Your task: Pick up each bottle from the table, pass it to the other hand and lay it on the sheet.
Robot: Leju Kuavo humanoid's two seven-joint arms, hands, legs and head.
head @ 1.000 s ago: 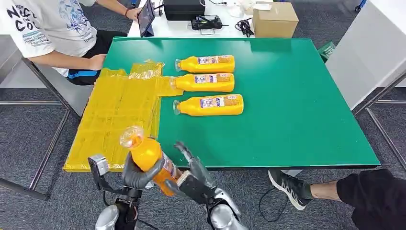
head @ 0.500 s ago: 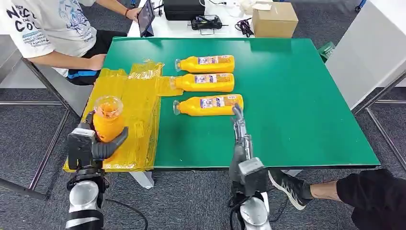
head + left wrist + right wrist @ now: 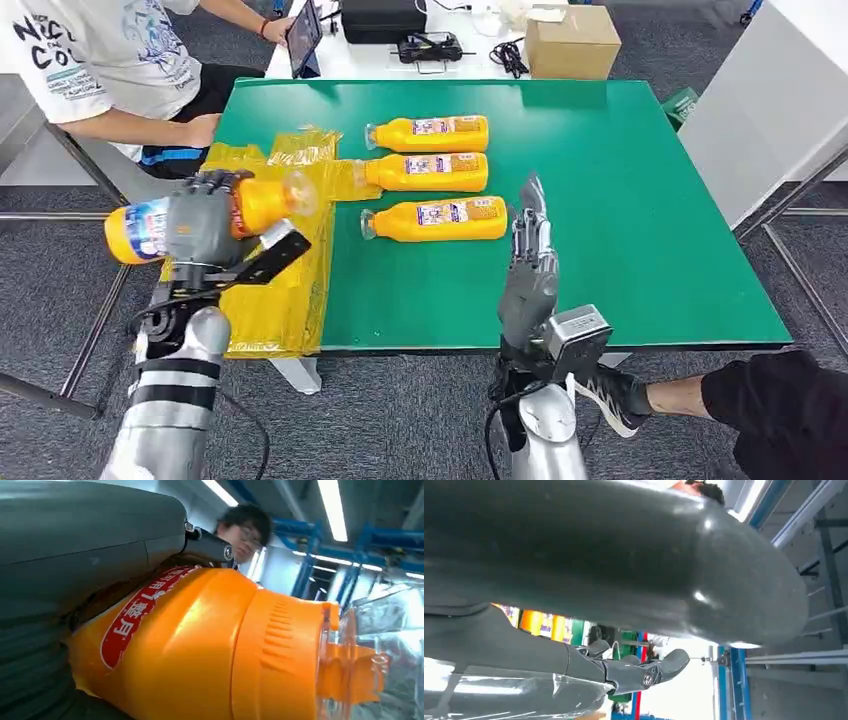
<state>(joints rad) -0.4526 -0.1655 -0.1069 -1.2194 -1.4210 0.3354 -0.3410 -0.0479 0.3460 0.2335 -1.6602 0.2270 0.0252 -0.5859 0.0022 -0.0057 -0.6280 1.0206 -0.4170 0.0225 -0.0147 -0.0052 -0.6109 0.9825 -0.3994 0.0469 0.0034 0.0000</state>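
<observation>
An orange bottle [image 3: 205,215] is gripped sideways by the left hand [image 3: 197,228] above the yellow sheet [image 3: 262,250]; its middle is hidden by the fingers. Three bottles [image 3: 432,219] are lined up on the green table [image 3: 640,230]. The right hand [image 3: 528,268] is held empty, fingers extended, just beside the nearest.

Right hand [image 3: 624,672] with fingers [image 3: 664,666] extended, holding nothing, orange bottles [image 3: 544,624] behind

My left hand [image 3: 200,225] holds a bottle [image 3: 210,650] whose red label carries white characters I cannot read. A person's shirt [image 3: 75,50] shows "COOL".
</observation>
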